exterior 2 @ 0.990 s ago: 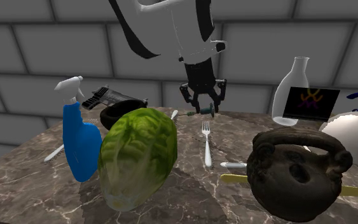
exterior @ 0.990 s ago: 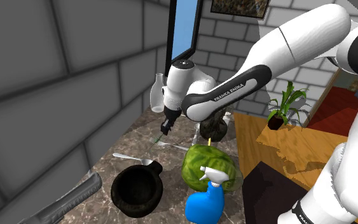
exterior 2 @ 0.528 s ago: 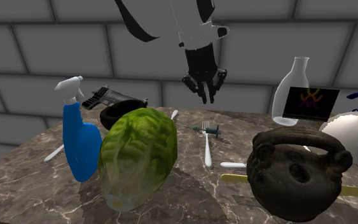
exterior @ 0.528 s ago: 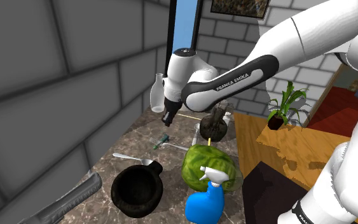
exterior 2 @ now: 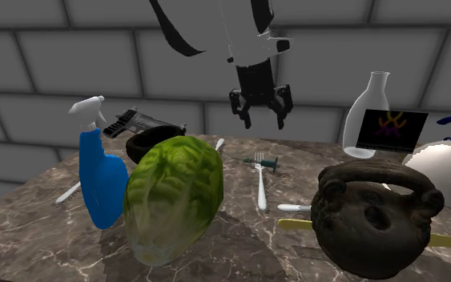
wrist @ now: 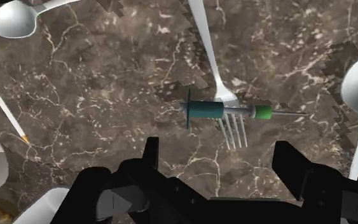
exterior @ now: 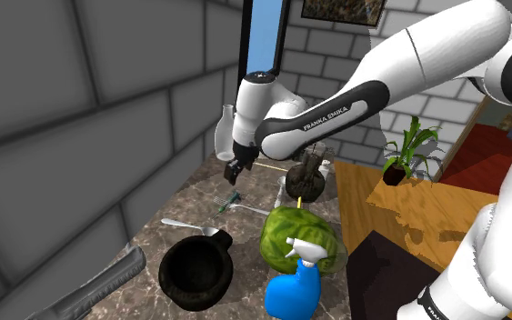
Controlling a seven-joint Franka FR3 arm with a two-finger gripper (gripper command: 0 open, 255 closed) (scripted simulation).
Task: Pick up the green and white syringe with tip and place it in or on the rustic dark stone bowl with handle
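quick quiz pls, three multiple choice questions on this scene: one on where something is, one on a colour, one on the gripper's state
1. Where does the syringe lie?
A. on the floor
B. flat on the marble table, across the fork's tines
C. inside a drawer

2. What colour is the spray bottle?
A. red
B. blue
C. yellow

3. How is the gripper?
A. open, holding nothing
B. shut on the syringe
C. shut on the fork

Answers:
1 B: the wrist view shows the syringe lying over the fork's tines on the marble.
2 B: its body is bright blue with a white trigger head.
3 A: the fingers stand apart in the air above the table, with nothing between them.
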